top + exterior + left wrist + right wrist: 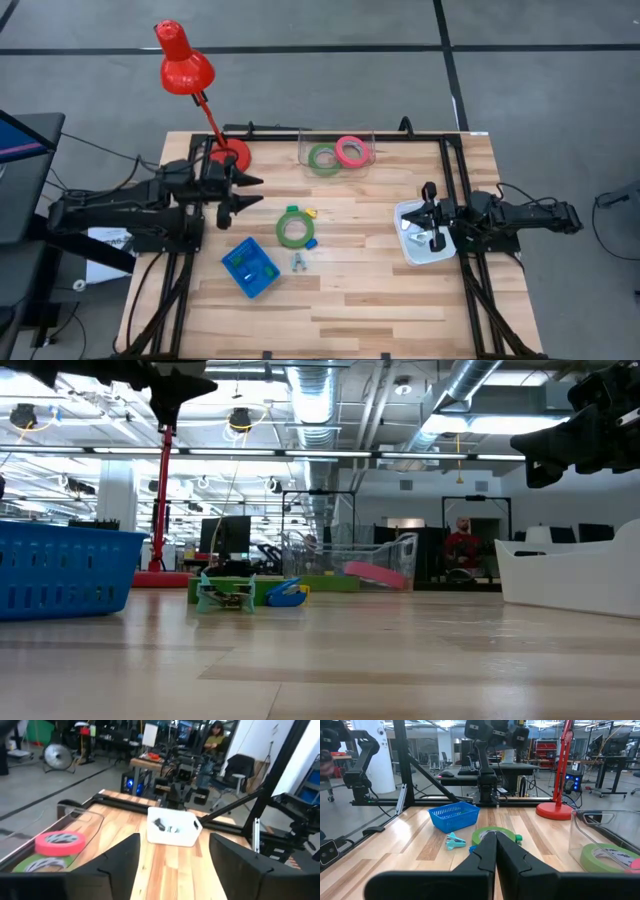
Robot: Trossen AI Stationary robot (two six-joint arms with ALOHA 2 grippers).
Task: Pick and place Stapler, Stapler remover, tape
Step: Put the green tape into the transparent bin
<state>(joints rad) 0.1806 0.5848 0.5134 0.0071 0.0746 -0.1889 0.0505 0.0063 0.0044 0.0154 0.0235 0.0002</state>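
The left gripper (252,194) hangs at nine o'clock of the table (350,300) with its fingers apart and nothing between them, above and well apart from the loose green tape ring (294,228), which lies flat near centre beside the blue basket (250,266). At twelve o'clock a second green ring (323,159) and the pink-red ring (351,151) lie in the clear bin (336,148), evidently the tape's sorting place. At three o'clock the right gripper (436,212) waits over the white tray (420,247), fingers pressed together, empty.
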